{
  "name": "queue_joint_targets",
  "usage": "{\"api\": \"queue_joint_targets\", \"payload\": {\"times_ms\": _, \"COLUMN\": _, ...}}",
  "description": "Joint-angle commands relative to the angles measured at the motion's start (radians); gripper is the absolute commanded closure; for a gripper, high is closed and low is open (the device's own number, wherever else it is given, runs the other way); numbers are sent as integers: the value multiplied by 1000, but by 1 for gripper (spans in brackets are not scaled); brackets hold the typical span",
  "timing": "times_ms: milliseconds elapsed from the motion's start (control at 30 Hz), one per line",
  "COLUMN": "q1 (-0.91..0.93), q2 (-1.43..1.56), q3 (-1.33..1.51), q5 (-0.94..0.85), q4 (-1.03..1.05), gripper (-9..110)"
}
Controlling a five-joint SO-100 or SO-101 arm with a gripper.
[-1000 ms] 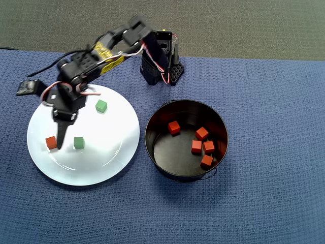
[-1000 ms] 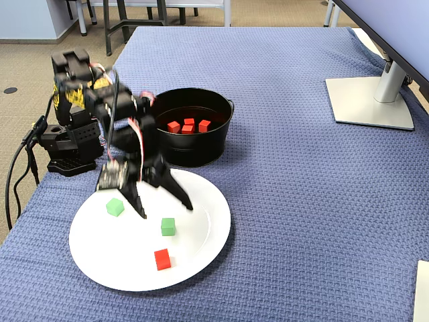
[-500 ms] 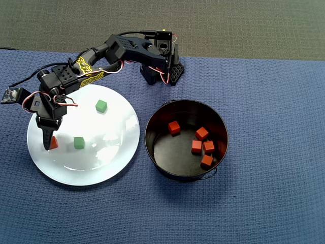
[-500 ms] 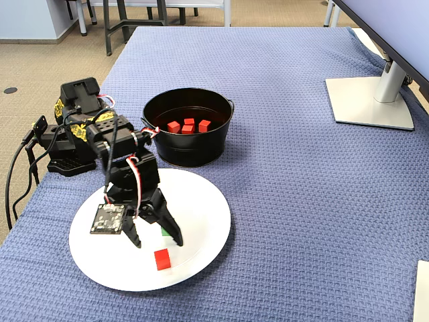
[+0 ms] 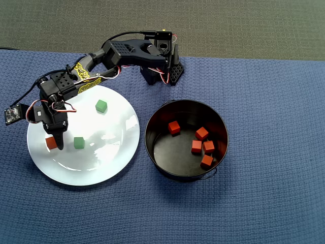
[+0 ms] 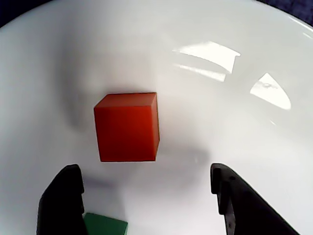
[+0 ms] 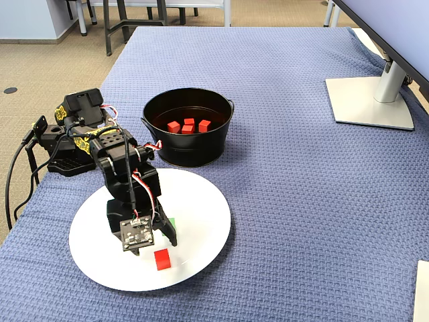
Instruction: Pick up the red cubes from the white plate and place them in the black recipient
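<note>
Open claw [image 6: 146,203] faces the red cube [image 6: 127,127] squarely, edges slightly skewed.

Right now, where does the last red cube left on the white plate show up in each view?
Overhead view: last red cube at the white plate's left edge, beside the tool.
Wrist view: centre-left, ahead of the open tool.
Fixed view: plate front.
Shared landmark: the plate.
</note>
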Motion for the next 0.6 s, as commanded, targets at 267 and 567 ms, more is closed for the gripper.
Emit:
{"api": "queue_joint_targets", "payload": {"times_ms": 267, "q1": -8, "q2": -77, "q3": -249, "q5": 34, "q4": 14, "gripper": 78}}
{"api": "queue_joint_targets", "payload": {"times_ms": 567, "q1": -5, "q2": -112, "q3": -299, "q5": 32, "q4": 32, "gripper": 80}}
